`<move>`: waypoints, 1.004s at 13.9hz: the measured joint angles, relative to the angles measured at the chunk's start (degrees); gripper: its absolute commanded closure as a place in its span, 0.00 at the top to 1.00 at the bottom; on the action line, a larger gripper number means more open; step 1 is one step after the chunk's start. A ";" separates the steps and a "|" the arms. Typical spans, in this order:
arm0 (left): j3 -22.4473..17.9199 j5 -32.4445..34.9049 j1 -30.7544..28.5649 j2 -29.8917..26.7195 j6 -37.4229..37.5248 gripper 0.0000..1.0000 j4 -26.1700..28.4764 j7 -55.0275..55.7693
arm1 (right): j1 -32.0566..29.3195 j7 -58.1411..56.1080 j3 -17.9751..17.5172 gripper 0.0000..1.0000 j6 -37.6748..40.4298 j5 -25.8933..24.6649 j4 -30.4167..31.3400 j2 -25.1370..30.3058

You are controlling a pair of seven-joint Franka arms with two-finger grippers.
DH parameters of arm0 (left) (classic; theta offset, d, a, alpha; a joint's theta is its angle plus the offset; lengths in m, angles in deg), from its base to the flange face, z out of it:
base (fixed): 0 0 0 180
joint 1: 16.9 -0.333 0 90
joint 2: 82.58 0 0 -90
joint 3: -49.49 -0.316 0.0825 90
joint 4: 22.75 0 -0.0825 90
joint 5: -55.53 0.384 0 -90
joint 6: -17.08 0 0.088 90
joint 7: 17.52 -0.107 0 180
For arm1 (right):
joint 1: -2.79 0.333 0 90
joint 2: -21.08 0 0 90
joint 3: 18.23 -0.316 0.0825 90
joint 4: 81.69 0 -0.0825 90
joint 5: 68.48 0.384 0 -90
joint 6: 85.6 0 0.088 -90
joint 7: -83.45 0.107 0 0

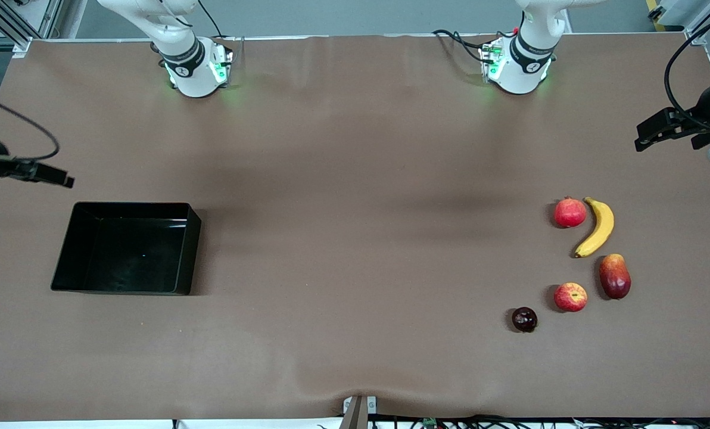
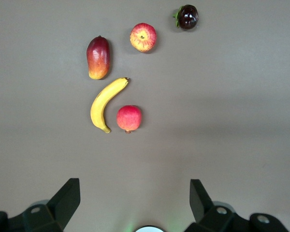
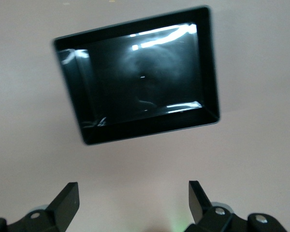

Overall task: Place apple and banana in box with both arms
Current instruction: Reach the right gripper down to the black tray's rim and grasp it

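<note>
The apple point(image 1: 570, 297) point(image 2: 143, 37), red with yellow patches, and the long yellow banana point(image 1: 597, 226) point(image 2: 105, 103) lie in a fruit cluster toward the left arm's end of the table. The empty black box point(image 1: 128, 247) point(image 3: 150, 128) stands toward the right arm's end. My left gripper point(image 1: 647, 134) point(image 2: 135, 195) hangs open above the table edge beside the fruit and holds nothing. Near the box, my right gripper point(image 1: 57, 177) point(image 3: 134, 195) is open and empty too, up in the air.
A pinkish-red crowned fruit point(image 1: 570, 212) lies against the banana. An oblong red-yellow fruit point(image 1: 614, 276) sits beside the apple, and a dark maroon fruit point(image 1: 525, 319) lies nearer the front camera. Brown cloth covers the table between the fruit and the box.
</note>
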 measured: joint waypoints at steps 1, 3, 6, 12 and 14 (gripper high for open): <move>0.00 0.00 0.00 -0.01 0.02 1.00 -0.10 0.00 | -1.83 -2.24 0.11 1.00 -1.15 0.00 -0.01 -1.62; -0.01 0.00 -0.01 -0.01 0.09 1.00 -0.33 0.03 | -4.35 -6.55 0.26 1.00 -3.94 -0.30 -0.01 -4.79; -0.02 0.00 -0.02 0.00 0.07 1.00 -0.38 0.18 | -6.04 -9.27 0.30 1.00 -9.95 -2.16 -0.02 -9.40; 0.03 0.00 0.25 0.27 0.05 1.00 -0.42 0.51 | -7.40 -12.16 0.32 1.00 -19.66 -3.74 -0.07 -17.37; 0.04 0.00 0.29 0.59 0.05 1.00 -0.42 0.53 | -8.16 -15.07 0.35 1.00 -23.03 -3.79 -0.03 -19.82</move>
